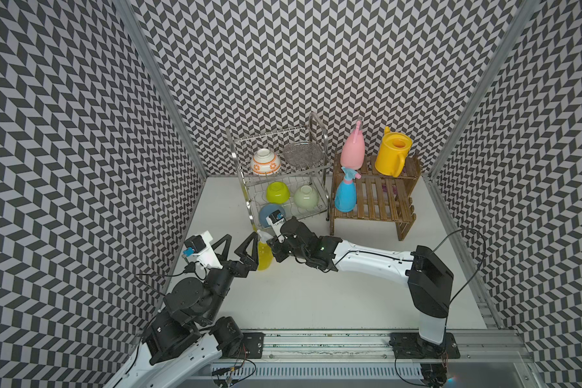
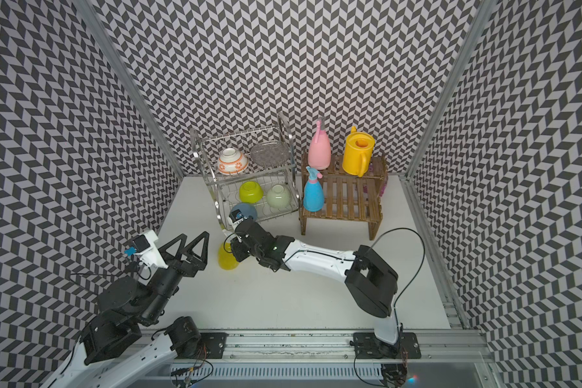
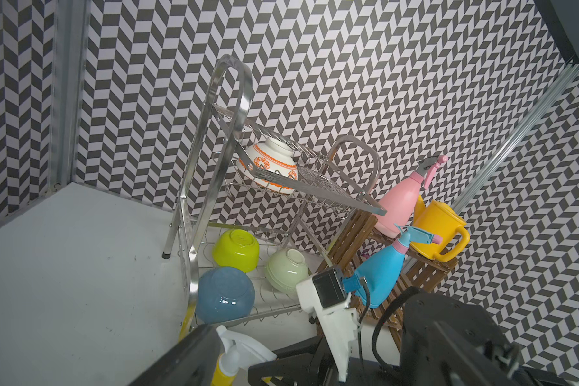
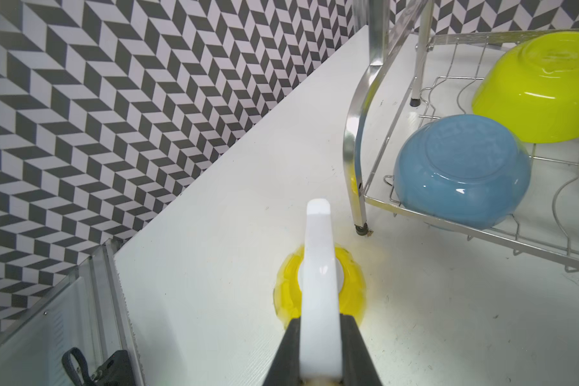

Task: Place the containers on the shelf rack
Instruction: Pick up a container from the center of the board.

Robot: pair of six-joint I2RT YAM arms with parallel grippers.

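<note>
1. While the yellow spray bottle (image 1: 264,257) stood upright on the white bench (image 1: 316,295), near a front leg of the wire dish rack (image 4: 351,150), the right hand (image 4: 321,334) was clenched on its white trigger head, with one dark finger on each side in the right wrist view
2. The left hand (image 1: 240,236) hung released just beside the same bottle, its two triangular fingers spread wide and holding nothing; in a top view one finger overlapped the bottle, and whether it touched could not be told
3. The shelf rack (image 1: 377,201) stood at the back of the bench, just beside the dish rack and well apart from the grasped bottle
4. On its upper step the pink spray bottle (image 1: 353,151) and the yellow watering can (image 1: 390,158) stood upright, the pink one at the end nearer the dish rack
5. The blue spray bottle (image 1: 345,198) stood upright on the lower step, directly in front of the pink one
6. An upturned blue-grey bowl (image 4: 462,167) lay at the front corner of the dish rack's lower tier, closest to the grasped bottle
</note>
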